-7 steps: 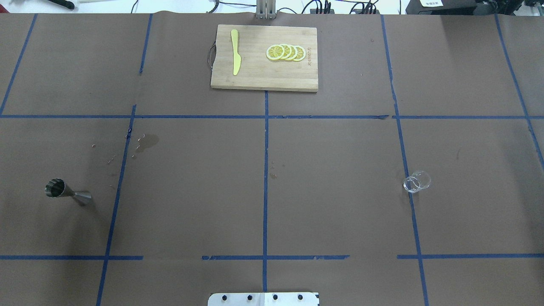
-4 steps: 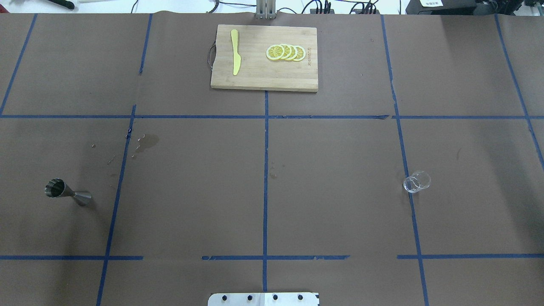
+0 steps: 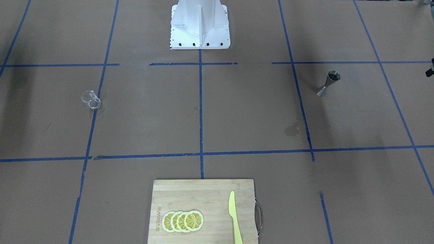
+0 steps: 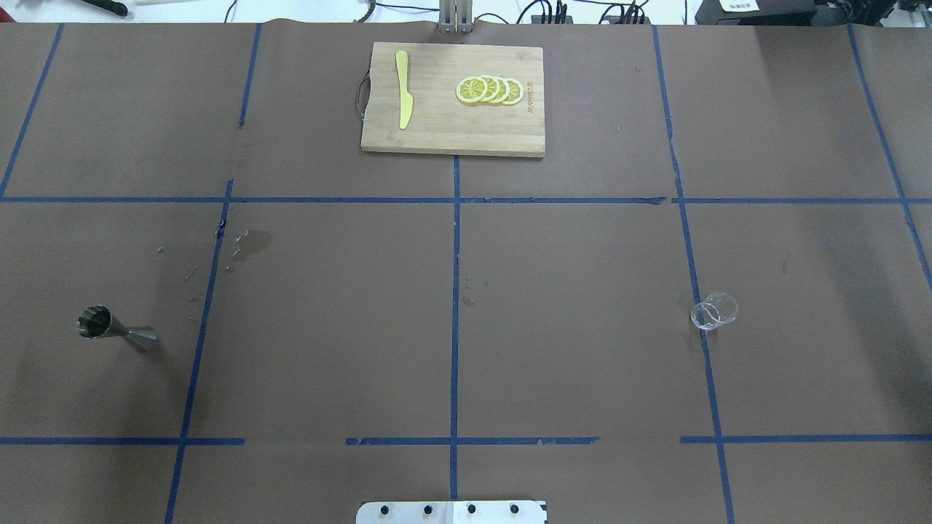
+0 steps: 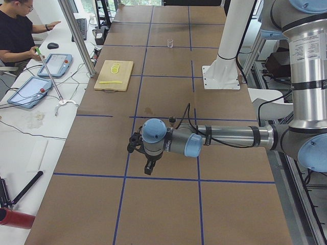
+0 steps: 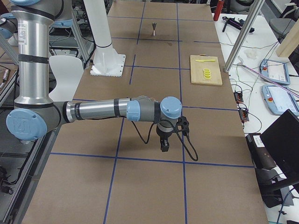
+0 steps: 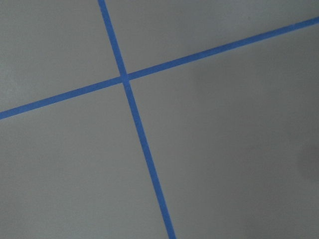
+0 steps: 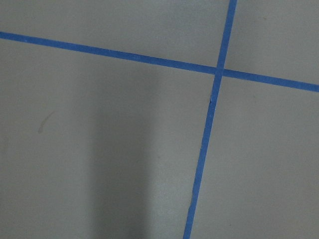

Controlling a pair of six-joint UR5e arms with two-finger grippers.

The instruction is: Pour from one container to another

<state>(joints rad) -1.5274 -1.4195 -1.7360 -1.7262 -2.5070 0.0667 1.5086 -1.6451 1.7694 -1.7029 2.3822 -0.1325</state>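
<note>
The steel jigger (image 4: 116, 329) and the glass cup (image 4: 713, 311) both stand upright, mouths up.

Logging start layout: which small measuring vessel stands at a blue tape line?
The clear glass measuring cup, on the robot's right, its base at the tape line; the steel jigger stands apart from any.

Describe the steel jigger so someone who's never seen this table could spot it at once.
In the overhead view, start at the wooden cutting board at the far edge, then come down to the table's left side. The jigger stands there alone: a silver hourglass of two cones, unlike the clear glass cup far right.
</note>
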